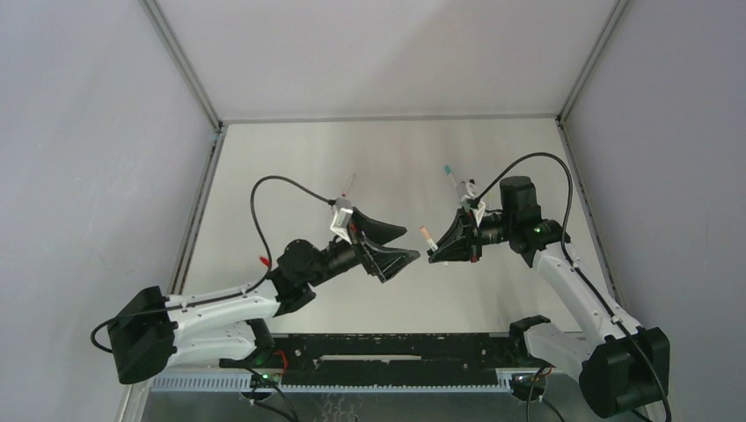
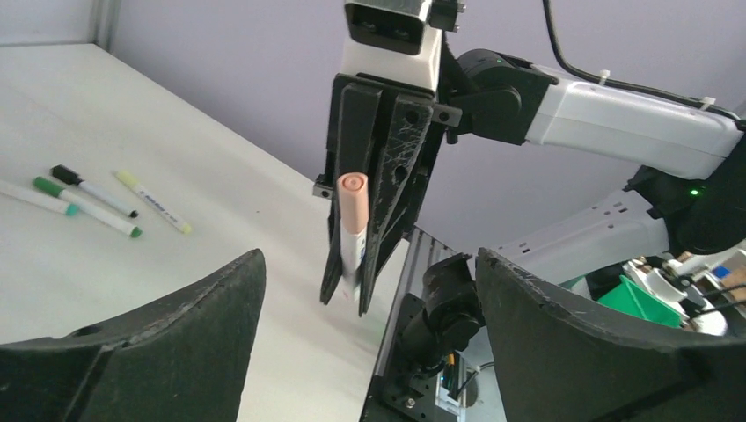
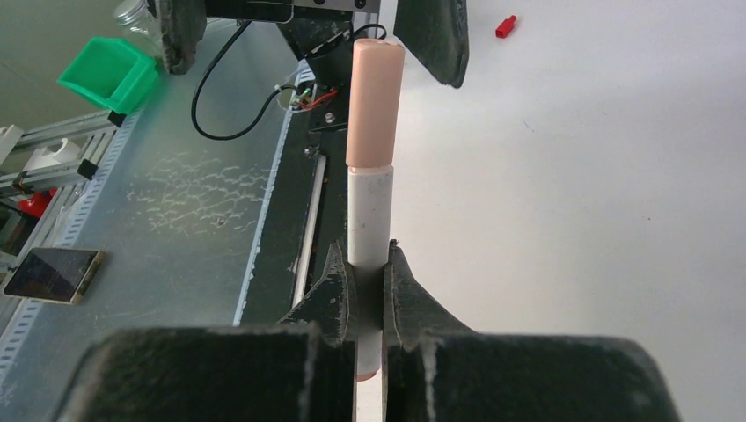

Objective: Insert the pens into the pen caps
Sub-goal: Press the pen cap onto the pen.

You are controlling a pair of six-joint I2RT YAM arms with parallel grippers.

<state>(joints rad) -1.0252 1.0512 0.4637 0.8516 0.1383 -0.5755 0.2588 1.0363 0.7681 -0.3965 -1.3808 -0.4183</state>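
Observation:
My right gripper (image 3: pixel 365 255) is shut on the white barrel of a pen (image 3: pixel 369 211). A peach pen cap (image 3: pixel 374 97) sits on that pen's far end. In the top view this pen (image 1: pixel 426 236) hangs above the table's middle, in the right gripper (image 1: pixel 433 255). My left gripper (image 1: pixel 410 243) faces it with its jaws wide apart and holds nothing. Its fingers (image 2: pixel 176 334) frame the capped pen (image 2: pixel 352 207) without touching it. Several other pens (image 2: pixel 97 200) lie on the table. A red pen cap (image 3: pixel 504 26) lies loose.
A teal-tipped pen (image 1: pixel 452 178) and a thin reddish one (image 1: pixel 350 186) lie behind the arms. A green bin (image 3: pixel 110 75) stands off the table past the black rail (image 1: pixel 396 347). Grey walls close in both sides.

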